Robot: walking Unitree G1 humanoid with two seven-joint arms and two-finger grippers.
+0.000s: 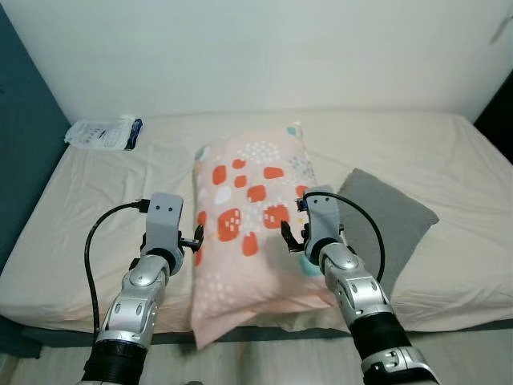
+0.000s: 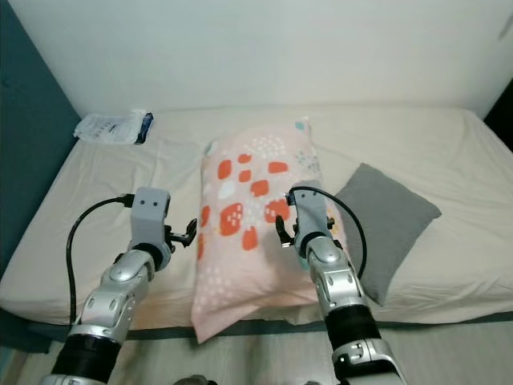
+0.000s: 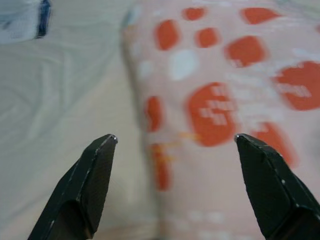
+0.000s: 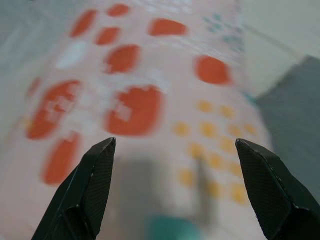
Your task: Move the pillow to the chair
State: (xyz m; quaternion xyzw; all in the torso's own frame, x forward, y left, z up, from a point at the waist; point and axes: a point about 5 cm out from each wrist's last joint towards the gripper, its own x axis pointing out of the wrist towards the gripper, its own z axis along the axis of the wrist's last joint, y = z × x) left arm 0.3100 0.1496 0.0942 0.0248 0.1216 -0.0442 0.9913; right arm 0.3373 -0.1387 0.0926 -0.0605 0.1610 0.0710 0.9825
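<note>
A pink pillow with orange-red patches and white dots lies lengthwise on the bed, its near end hanging over the front edge. My left gripper is open at the pillow's left edge, and in the left wrist view that edge lies between the fingers. My right gripper is open over the pillow's right part; the right wrist view has the patterned cover between the fingers. Neither gripper holds anything. No chair can be seen.
The bed has a beige sheet and spans the view against a white wall. A grey cushion lies just right of the pillow. A white and blue packet lies at the back left. A dark teal wall borders the left.
</note>
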